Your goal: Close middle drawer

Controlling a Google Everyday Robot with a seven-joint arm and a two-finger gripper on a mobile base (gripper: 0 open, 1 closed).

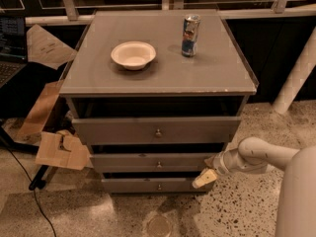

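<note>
While the white arm [256,154] is reaching in from the lower right, the pincer [204,178] is sitting low against the front right corner of the grey table [163,80], just beside the right end of the middle drawer [143,162]. Its cream tip is pointing down and to the left, overlapping the right end of the bottom drawer [133,185]. Whether the pincer is apart or together I cannot tell, and I cannot tell whether it is touching either drawer front.

The middle drawer is lying between the two others, its low slim panel facing the camera with a small round knob [159,165] at its centre. A dark gap is showing above its panel, under the top drawer [118,130]. That top drawer, with the taller and wider panel, is standing out from the table's frame, and a deep shadow is showing behind it beneath the tabletop.

On the table a white bowl [133,55] is sitting left of centre, and a drinks can [190,28] is standing upright to its right, well apart from it. Pieces of brown cardboard [61,149] are leaning by the table's left side, and a black cable [29,201] is trailing across the speckled floor [237,211]. A white post [296,78] is slanting at the right edge.
</note>
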